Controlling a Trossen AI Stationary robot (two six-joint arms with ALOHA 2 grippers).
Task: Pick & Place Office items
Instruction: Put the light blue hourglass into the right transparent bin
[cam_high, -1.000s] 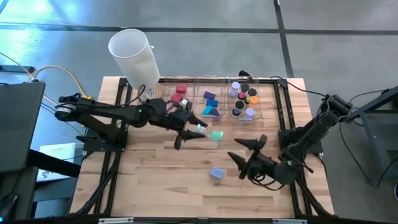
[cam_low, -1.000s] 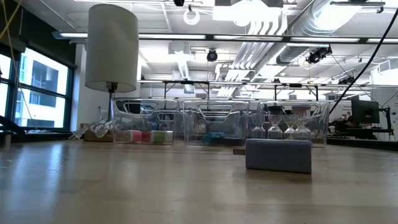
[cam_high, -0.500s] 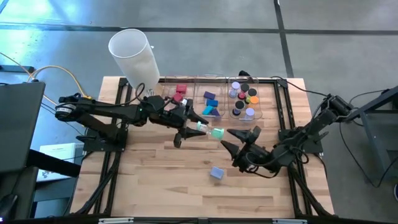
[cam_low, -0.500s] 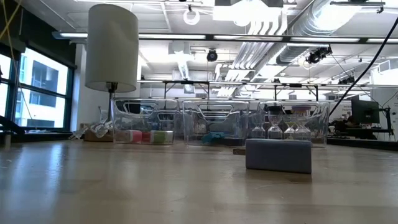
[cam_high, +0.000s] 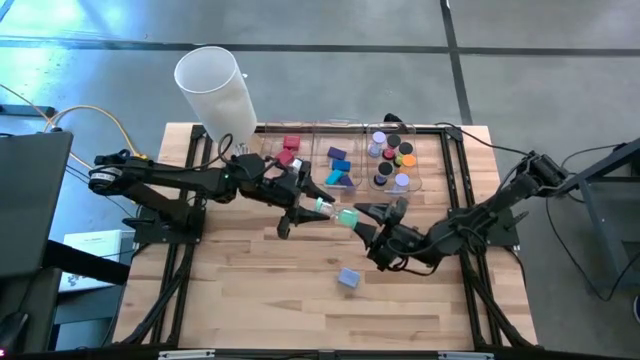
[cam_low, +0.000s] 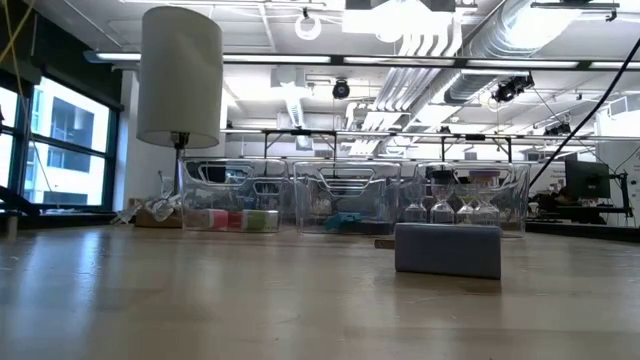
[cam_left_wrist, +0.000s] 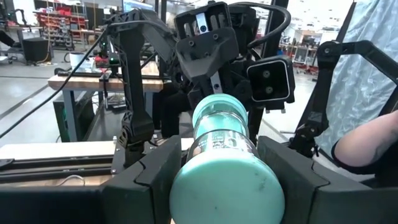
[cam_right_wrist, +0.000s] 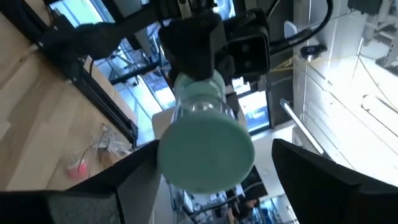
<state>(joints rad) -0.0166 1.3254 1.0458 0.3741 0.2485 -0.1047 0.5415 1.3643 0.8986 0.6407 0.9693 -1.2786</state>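
Observation:
A sand timer with teal ends and a clear middle is held level above the table's middle by my left gripper, which is shut on it. My right gripper is open and faces it from the table's right. Its fingers stand on either side of the timer's free end, apart from it. A blue-purple block lies flat on the table nearer the near edge, and also shows in the low view. The other pieces sit in three clear bins at the far edge. My left gripper pinches the sand timer between its two fingers at the end nearest that arm. The fingers come level from the table's left and lie along the timer. The timer is lifted clear of the table, level, pointing toward the right arm.
A tall white cylinder stands beyond the far left corner. The bins hold red, blue and purple blocks and sand timers. A black frame rail runs along the table's right side. Bare wood lies toward the near left.
My right gripper has moved from the near right toward the table's left and far side, up to the sand timer, until its open fingers flank the timer's free end. My left gripper has kept the timer almost still.

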